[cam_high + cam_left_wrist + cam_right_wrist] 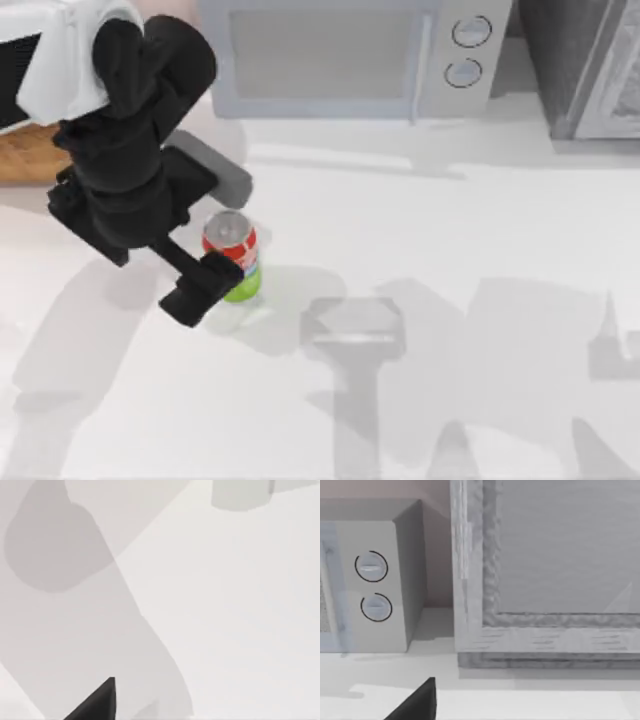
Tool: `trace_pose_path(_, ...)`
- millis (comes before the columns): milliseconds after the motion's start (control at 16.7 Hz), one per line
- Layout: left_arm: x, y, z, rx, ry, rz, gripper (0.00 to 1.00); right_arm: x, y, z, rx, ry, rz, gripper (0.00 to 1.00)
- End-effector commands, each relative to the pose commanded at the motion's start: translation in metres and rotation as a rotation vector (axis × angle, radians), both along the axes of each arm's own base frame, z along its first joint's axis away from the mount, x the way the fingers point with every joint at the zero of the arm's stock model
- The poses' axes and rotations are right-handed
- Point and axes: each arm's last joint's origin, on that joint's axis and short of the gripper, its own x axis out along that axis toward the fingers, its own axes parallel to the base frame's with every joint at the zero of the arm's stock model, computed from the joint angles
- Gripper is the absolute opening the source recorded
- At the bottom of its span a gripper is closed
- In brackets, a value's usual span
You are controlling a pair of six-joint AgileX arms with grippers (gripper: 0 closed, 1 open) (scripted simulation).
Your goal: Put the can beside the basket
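The can, red above and green below with a silver top, stands upright on the white table left of centre. My left gripper hangs over it, and its black end overlaps the can's near left side. The left wrist view holds bare table with shadows and a dark edge of that gripper, with no can in it. An orange-brown patch of the basket lies at the far left edge, mostly hidden behind the left arm. A dark corner of my right gripper sits low in the right wrist view.
A grey microwave with two round knobs stands along the back edge. A grey cabinet fills the back right corner, close in front of the right wrist camera. Open white tabletop stretches right of the can.
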Motion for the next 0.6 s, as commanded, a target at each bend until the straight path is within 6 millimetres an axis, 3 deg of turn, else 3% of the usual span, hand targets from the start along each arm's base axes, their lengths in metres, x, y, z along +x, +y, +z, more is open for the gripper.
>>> trace_pose_path(300,0.052,-0.038,0.003,0.007,0.018,-0.052,1.0,0.0,0.0,0.0,0.0,0.0,0.0,1.0)
trace_pose_path(600,0.071,-0.05,0.006,-0.01,-0.018,-0.056,1.0,0.0,0.0,0.0,0.0,0.0,0.0,1.0)
